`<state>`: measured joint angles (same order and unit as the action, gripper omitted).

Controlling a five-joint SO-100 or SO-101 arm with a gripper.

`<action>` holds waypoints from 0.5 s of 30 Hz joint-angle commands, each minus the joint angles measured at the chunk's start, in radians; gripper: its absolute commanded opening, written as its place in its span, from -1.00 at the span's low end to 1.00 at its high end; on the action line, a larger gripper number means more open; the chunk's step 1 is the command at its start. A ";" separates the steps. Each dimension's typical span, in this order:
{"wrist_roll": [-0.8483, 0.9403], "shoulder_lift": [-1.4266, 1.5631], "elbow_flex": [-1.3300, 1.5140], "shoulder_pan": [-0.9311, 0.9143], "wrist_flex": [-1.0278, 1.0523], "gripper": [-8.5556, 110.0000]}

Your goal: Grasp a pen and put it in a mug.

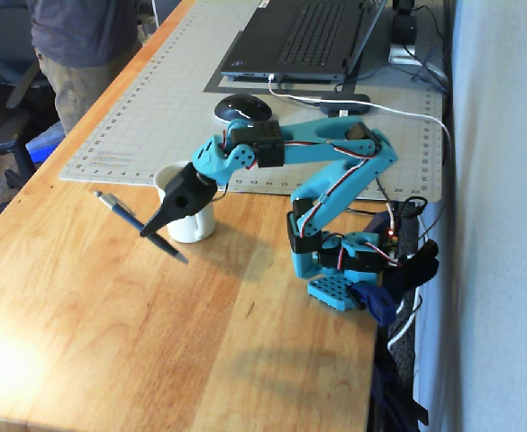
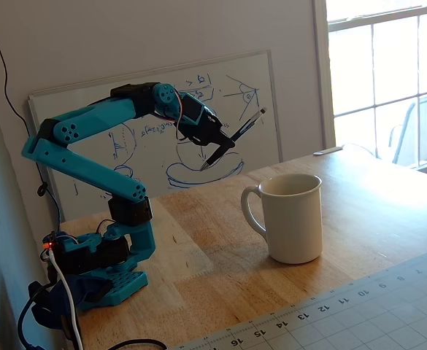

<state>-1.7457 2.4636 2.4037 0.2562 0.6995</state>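
Observation:
The dark blue pen [image 1: 119, 209] hangs tilted in the air, held near its middle, with my black gripper [image 1: 150, 227] shut on it. In one fixed view it hovers over the wooden table just left of the cream-white mug [image 1: 195, 225], which the gripper partly hides. In the other fixed view the pen [image 2: 248, 124] slants up to the right in the gripper [image 2: 226, 144], higher than the rim of the mug [image 2: 293, 219] and behind it to the left. The mug stands upright, its handle on the left in that view.
A grey cutting mat [image 1: 146, 117] holds a black mouse [image 1: 242, 108] and a laptop [image 1: 308, 36] behind the mug. A person [image 1: 78, 45] stands at the table's far left corner. A whiteboard [image 2: 147, 138] leans on the wall behind the arm. Cables [image 1: 398, 117] trail by the base.

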 commanded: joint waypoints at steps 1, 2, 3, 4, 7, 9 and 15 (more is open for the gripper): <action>0.385 0.100 -0.020 -0.086 -0.008 -0.83; 0.462 0.118 -0.025 -0.114 -0.008 -0.83; 0.529 0.137 -0.028 -0.144 -0.008 -0.83; 0.592 0.156 -0.028 -0.172 -0.008 -0.83; 0.709 0.224 -0.021 -0.256 -0.009 -0.83; 0.733 0.270 -0.012 -0.310 -0.032 -0.83; 0.686 0.325 0.040 -0.391 -0.282 -0.83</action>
<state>-1.0477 2.7520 2.4283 -0.1012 0.5676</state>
